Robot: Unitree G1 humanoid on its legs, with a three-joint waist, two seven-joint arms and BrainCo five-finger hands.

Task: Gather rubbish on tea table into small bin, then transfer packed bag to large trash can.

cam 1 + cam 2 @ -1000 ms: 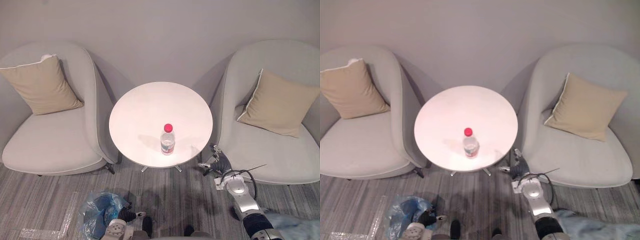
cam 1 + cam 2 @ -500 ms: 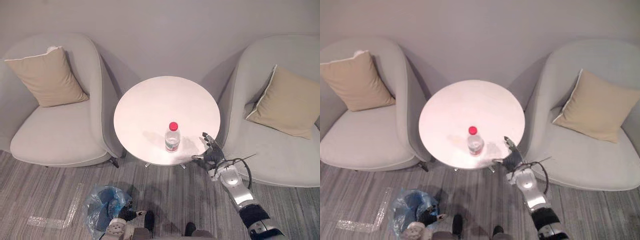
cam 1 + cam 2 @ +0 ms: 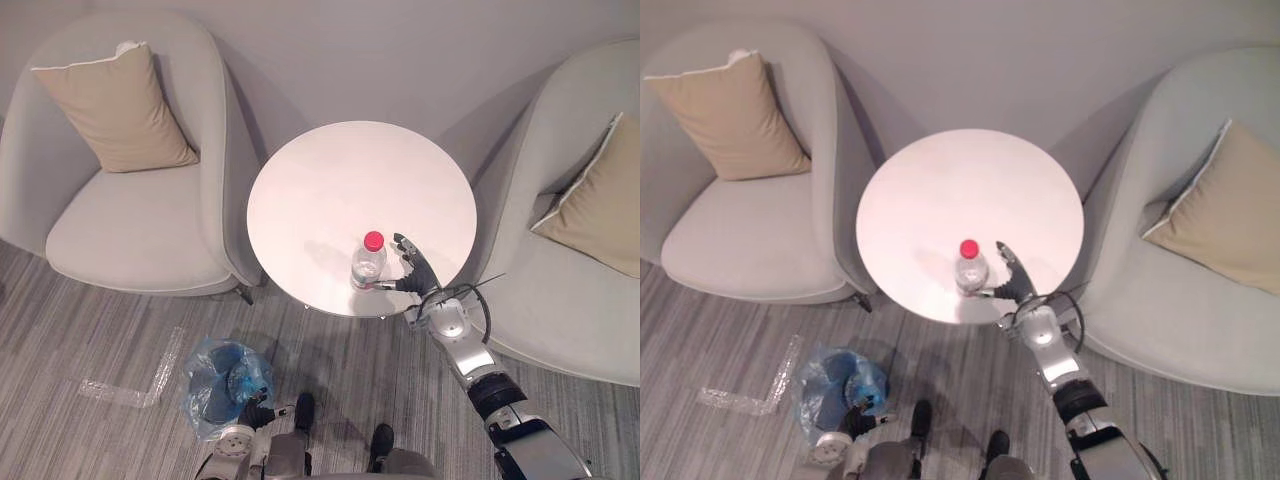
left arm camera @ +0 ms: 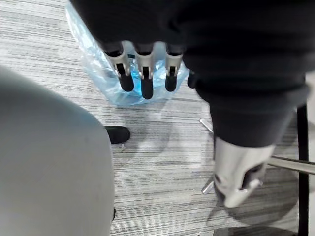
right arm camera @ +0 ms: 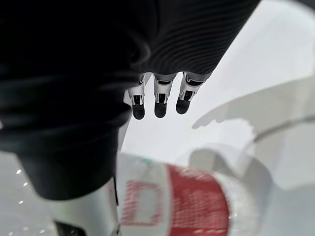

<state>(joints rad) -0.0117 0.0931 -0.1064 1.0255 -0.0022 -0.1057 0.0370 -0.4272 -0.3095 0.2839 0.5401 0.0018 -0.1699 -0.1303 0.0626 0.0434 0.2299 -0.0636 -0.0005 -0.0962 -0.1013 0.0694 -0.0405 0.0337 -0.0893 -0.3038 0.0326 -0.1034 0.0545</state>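
Right hand [image 3: 414, 270]: fingers straight, thumb apart, holding nothing, just beside the clear plastic bottle with a red cap [image 3: 368, 262]. The bottle stands upright near the front edge of the round white tea table [image 3: 350, 170]. Left hand [image 4: 146, 73]: fingers straight, empty, low over a translucent blue plastic bag [image 3: 220, 375] on the grey striped floor [image 3: 90, 330]. Flanking the table are the left grey armchair [image 3: 140, 235] and the right grey armchair [image 3: 560, 300].

The round white table [image 3: 330, 170] looks smooth and faintly glossy; the clear red-capped bottle [image 3: 368, 264] on it is plastic. Beside the table, the translucent blue bag [image 3: 222, 385] is crinkled plastic film.
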